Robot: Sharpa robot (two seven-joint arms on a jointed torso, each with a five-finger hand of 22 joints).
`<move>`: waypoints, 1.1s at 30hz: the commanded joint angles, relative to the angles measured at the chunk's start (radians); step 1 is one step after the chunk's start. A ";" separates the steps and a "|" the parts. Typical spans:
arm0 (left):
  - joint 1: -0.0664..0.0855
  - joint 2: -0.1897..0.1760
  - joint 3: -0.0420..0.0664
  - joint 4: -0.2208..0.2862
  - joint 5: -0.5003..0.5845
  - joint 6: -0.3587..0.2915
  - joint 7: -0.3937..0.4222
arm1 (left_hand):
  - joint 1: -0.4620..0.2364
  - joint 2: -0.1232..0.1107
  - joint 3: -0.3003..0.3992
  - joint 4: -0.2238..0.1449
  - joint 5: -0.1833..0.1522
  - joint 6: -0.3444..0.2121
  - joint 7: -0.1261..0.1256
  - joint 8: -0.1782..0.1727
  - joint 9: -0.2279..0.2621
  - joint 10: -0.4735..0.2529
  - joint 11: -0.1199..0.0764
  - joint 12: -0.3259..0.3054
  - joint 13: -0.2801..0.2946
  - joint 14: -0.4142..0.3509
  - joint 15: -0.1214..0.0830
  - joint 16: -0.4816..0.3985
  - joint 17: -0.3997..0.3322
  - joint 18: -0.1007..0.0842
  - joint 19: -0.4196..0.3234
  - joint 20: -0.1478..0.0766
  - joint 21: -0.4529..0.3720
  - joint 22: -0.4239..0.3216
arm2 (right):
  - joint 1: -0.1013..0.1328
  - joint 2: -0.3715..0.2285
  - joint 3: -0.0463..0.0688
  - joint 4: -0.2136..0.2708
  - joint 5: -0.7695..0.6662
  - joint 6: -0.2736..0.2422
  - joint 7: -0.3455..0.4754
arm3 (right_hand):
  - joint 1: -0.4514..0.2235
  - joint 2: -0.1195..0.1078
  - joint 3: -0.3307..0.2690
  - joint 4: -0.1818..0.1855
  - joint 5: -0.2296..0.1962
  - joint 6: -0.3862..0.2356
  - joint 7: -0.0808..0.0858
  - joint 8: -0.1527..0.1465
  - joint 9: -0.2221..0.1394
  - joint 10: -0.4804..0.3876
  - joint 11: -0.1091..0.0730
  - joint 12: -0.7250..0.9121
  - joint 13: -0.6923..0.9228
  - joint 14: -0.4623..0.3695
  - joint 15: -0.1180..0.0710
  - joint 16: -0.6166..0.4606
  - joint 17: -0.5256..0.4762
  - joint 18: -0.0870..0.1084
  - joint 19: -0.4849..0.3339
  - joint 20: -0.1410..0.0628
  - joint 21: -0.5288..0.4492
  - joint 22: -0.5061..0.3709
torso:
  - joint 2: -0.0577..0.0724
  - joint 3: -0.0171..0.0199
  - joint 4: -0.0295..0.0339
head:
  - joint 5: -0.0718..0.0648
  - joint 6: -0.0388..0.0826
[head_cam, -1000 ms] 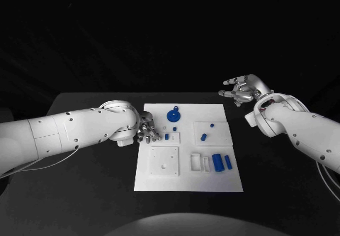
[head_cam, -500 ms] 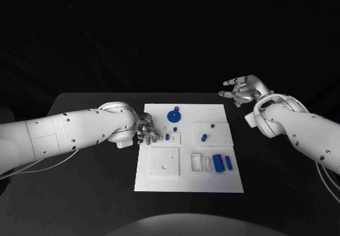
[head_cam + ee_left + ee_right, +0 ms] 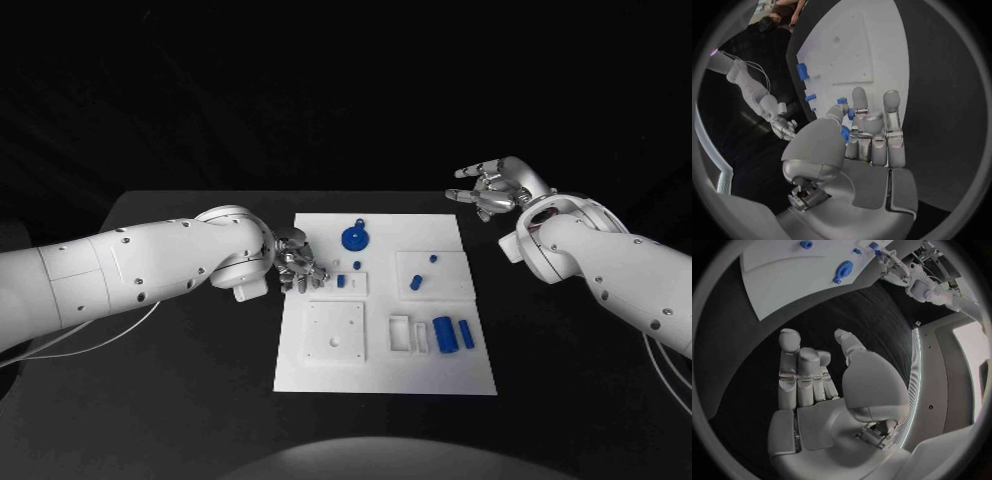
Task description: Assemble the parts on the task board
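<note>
The left robot hand (image 3: 297, 265) sits at the board's (image 3: 433, 370) left edge, at about 9 o'clock from board centre. Its fingers curl near a small blue part (image 3: 844, 133); the part still lies on the board, so I judge the hand empty. To seat the part well, keep it upright, line it over its socket, and press straight down without dragging the board. More parts (image 3: 450, 332) lie at 4 o'clock from that hand. The right robot hand (image 3: 495, 185) hovers released over the tabletop (image 3: 173, 370), off the board's 1 o'clock corner.
</note>
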 commanded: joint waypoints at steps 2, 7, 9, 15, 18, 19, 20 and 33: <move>0.000 -0.003 0.004 -0.011 0.083 0.011 0.094 | -0.003 0.016 0.135 -0.152 -0.007 0.006 -0.002 -0.002 -0.016 0.005 0.007 0.006 0.000 -0.012 0.000 -0.002 -0.012 0.000 -0.006 -0.001 0.002 0.017 | -0.001 -0.001 0.000 0.004 -0.002 0.016 0.003 | -0.009 -0.002 0.000 -0.004 0.005 0.005 -0.004 0.001 0.002 0.001 -0.007 -0.004 0.002 0.003 -0.003 -0.005 0.001 0.013 0.040 0.002 -0.001 0.042 | 0.001 0.0007 0.0000 | 0.001 0.002; 0.001 -0.005 0.006 -0.020 0.100 0.033 0.112 | -0.002 0.016 0.135 -0.156 -0.009 0.008 -0.002 -0.003 -0.019 0.002 0.007 0.006 0.000 -0.015 0.000 -0.001 -0.013 -0.001 -0.008 -0.001 0.001 0.018 | -0.002 -0.002 0.000 0.004 -0.002 0.019 0.003 | -0.009 -0.002 0.000 -0.004 0.005 0.005 -0.004 0.001 0.002 0.001 -0.007 -0.004 0.002 0.003 -0.003 -0.005 0.001 0.013 0.040 0.002 -0.001 0.042 | 0.001 0.0008 -0.0006 | 0.001 0.002; 0.001 -0.007 0.006 -0.023 0.106 0.041 0.119 | -0.003 0.017 0.134 -0.159 -0.009 0.009 -0.002 -0.003 -0.021 0.001 0.007 0.007 0.000 -0.016 0.000 0.001 -0.013 -0.001 -0.008 -0.001 0.000 0.018 | -0.002 -0.002 0.000 0.004 -0.002 0.021 0.003 | -0.009 -0.002 0.000 -0.004 0.005 0.005 -0.004 0.001 0.002 0.001 -0.007 -0.004 0.002 0.003 -0.003 -0.005 0.001 0.013 0.040 0.002 -0.001 0.042 | 0.001 0.0007 -0.0006 | 0.002 0.002; 0.001 -0.014 0.008 -0.039 0.146 0.078 0.174 | -0.004 0.020 0.134 -0.168 -0.012 0.010 -0.002 -0.003 -0.028 -0.003 0.006 0.010 0.001 -0.021 -0.002 0.004 -0.018 -0.003 -0.009 -0.004 0.000 0.018 | -0.009 -0.005 0.000 0.024 -0.002 0.041 0.015 | -0.010 0.007 0.003 -0.024 0.003 0.017 -0.004 0.001 0.002 0.001 -0.007 -0.003 0.004 0.002 -0.003 -0.005 0.002 0.011 0.039 0.001 0.000 0.042 | 0.001 0.0015 -0.0011 | 0.006 0.010; 0.001 -0.019 0.010 -0.048 0.174 0.106 0.225 | -0.003 0.021 0.135 -0.171 -0.014 0.010 -0.001 -0.004 -0.029 -0.007 0.006 0.010 0.001 -0.022 -0.002 0.003 -0.021 -0.004 -0.010 -0.004 0.000 0.018 | -0.014 -0.009 0.000 0.048 -0.009 0.055 0.030 | -0.010 0.020 0.006 -0.055 0.000 0.030 -0.005 0.002 0.002 0.002 -0.008 -0.002 0.006 0.002 -0.004 -0.004 0.003 0.010 0.039 0.001 0.003 0.043 | 0.001 0.0010 -0.0013 | 0.006 0.017; 0.001 -0.020 0.010 -0.049 0.180 0.111 0.234 | -0.003 0.022 0.135 -0.171 -0.014 0.009 -0.001 -0.004 -0.029 -0.007 0.006 0.010 0.001 -0.022 -0.002 0.004 -0.021 -0.004 -0.010 -0.004 0.000 0.018 | -0.015 -0.010 0.000 0.052 -0.012 0.057 0.033 | -0.008 0.022 0.008 -0.062 -0.001 0.037 -0.005 0.002 0.002 0.003 -0.008 -0.001 0.007 0.002 -0.004 -0.004 0.003 0.009 0.039 0.001 0.003 0.044 | 0.001 0.0011 -0.0013 | 0.006 0.018; 0.001 -0.022 0.011 -0.053 0.193 0.123 0.258 | -0.003 0.023 0.135 -0.172 -0.017 0.008 -0.001 -0.004 -0.030 -0.009 0.006 0.010 0.001 -0.023 -0.002 0.004 -0.022 -0.004 -0.010 -0.005 0.000 0.018 | -0.017 -0.011 0.000 0.064 -0.019 0.063 0.040 | -0.003 0.027 0.014 -0.074 -0.007 0.052 -0.006 0.002 0.003 0.004 -0.009 0.000 0.008 0.002 -0.005 -0.003 0.004 0.009 0.039 0.000 0.004 0.044 | 0.001 0.0009 -0.0014 | 0.007 0.019; 0.002 -0.044 0.033 -0.086 0.343 0.261 0.484 | -0.014 0.033 0.134 -0.197 -0.023 0.008 -0.001 -0.005 -0.040 -0.028 0.003 0.030 0.010 -0.033 0.000 0.023 -0.018 -0.004 -0.017 -0.002 -0.001 0.019 | -0.049 -0.028 -0.001 0.217 -0.153 0.132 0.120 | -0.030 0.064 0.101 -0.218 -0.043 0.141 -0.015 0.004 0.005 0.013 -0.017 0.009 0.021 0.004 -0.010 0.001 0.013 -0.003 0.035 -0.007 0.031 0.049 | 0.000 0.0019 -0.0011 | 0.015 0.037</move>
